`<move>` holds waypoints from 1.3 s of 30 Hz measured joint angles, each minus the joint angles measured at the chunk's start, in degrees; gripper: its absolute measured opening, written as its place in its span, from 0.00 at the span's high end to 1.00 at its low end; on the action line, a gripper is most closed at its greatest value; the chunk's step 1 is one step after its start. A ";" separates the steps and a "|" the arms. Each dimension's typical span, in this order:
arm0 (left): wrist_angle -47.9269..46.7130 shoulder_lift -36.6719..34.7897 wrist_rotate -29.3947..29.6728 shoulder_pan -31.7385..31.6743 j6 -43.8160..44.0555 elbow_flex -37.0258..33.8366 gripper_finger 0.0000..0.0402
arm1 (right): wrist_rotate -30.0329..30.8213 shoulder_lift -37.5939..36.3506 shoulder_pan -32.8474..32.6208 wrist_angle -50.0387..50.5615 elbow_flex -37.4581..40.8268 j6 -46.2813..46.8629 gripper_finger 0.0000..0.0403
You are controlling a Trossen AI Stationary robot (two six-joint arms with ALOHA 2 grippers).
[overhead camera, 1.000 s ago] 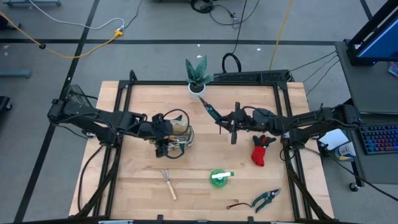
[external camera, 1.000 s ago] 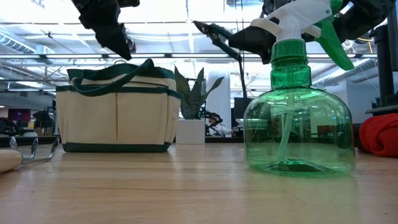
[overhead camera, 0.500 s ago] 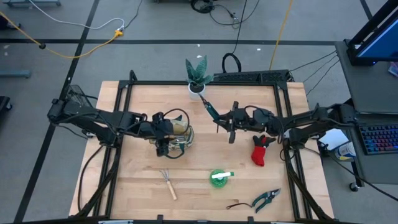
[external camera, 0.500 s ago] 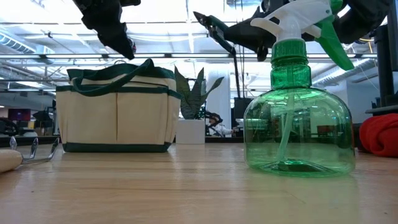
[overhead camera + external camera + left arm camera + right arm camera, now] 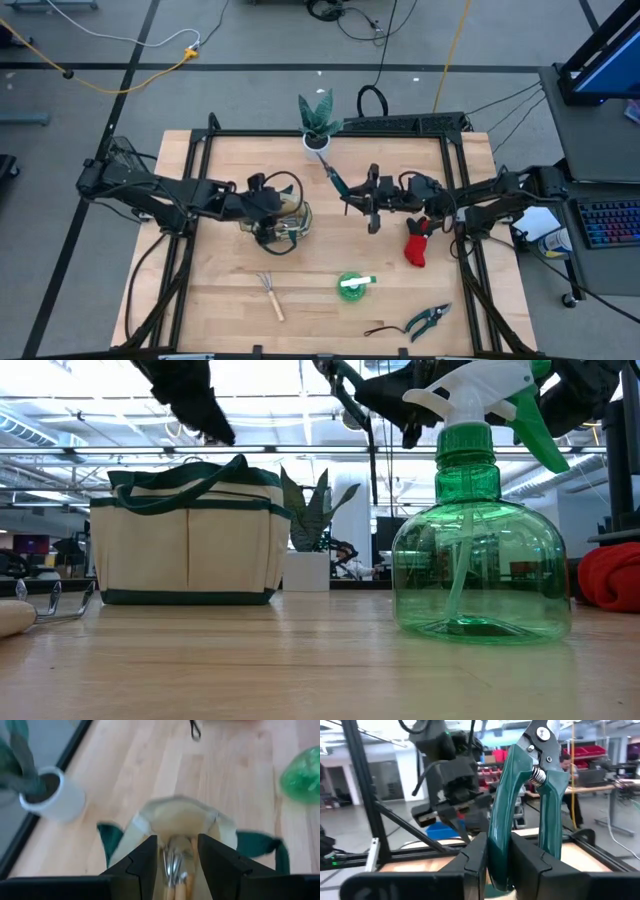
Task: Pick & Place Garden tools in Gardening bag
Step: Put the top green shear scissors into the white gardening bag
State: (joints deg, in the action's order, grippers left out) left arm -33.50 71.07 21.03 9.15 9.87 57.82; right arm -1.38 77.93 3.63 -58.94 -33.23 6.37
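From the high view, the right gripper (image 5: 372, 200) holds green-handled shears (image 5: 338, 184) aloft, right of the gardening bag (image 5: 283, 212); it should carry them left, clear of the left gripper (image 5: 262, 222) over the bag's mouth, before lowering. The right wrist view adds its fingers (image 5: 475, 851) clenched on the handles. The left wrist view shows open fingers above tools inside.

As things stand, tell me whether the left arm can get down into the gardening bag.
Probably yes. The left gripper hangs open directly over the gardening bag, whose mouth gapes, with tool handles already inside. Nothing blocks the way; the right gripper, holding green pruning shears, is well aside.
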 joint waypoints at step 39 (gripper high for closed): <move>21.21 0.00 0.06 -3.73 -13.21 0.00 0.63 | -11.86 10.12 -0.01 -5.66 -8.72 1.69 0.86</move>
State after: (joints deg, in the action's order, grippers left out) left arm -12.29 71.07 21.09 5.41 -3.34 57.82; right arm -13.23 88.05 3.61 -64.60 -41.95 8.06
